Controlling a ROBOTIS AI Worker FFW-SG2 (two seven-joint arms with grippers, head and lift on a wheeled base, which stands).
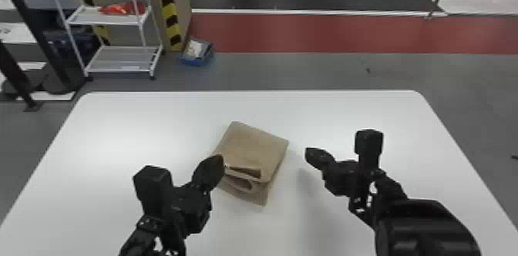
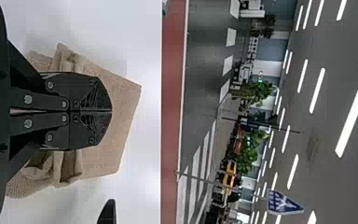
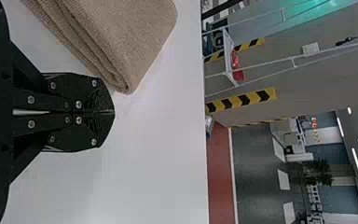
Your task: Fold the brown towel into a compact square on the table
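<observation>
Head view: brown towel mid-bench, its gaping near side liable to spring if you nudge it; left wrist: your left pincer closed, empty, above it; right wrist: your right pincer closed, empty, beside it.

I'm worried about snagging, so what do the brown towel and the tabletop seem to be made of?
The brown towel looks like matt woven fabric, perhaps cotton: a fine, grainy weave shows in the right wrist view. The tabletop looks like smooth white laminate or painted board, with soft sheen patches.
</observation>
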